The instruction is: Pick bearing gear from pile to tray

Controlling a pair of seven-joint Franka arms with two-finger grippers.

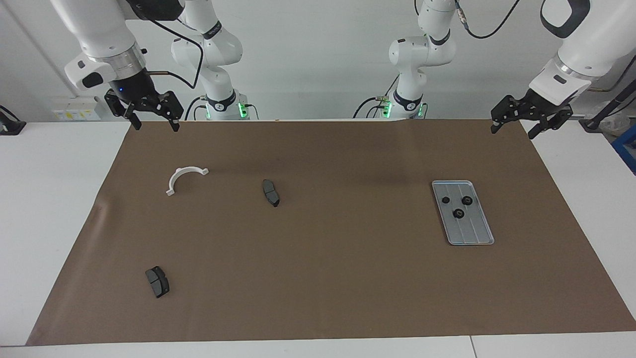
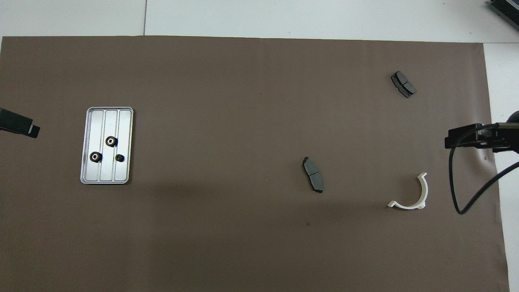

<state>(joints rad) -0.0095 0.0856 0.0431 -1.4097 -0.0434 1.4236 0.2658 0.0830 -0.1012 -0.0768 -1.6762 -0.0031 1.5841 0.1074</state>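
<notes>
The silver grooved tray [image 1: 472,231] [image 2: 105,170] lies on the brown mat toward the left arm's end. Three small black bearing gears [image 1: 458,214] [image 2: 111,141] rest in it. What is left of the pile is a white half-ring [image 1: 179,174] [image 2: 425,190] and two dark grey pads [image 1: 271,193] [image 2: 313,174], scattered toward the right arm's end. My left gripper [image 1: 513,130] [image 2: 20,126] hangs open and empty, raised over the mat's edge beside the tray. My right gripper [image 1: 154,127] [image 2: 466,137] waits open and empty over the mat's edge by the half-ring.
The second pad [image 1: 157,281] [image 2: 403,84] lies farthest from the robots, at the right arm's end. The brown mat [image 1: 348,278] covers most of the white table. A black cable [image 2: 456,194] loops down from the right arm over the mat's edge.
</notes>
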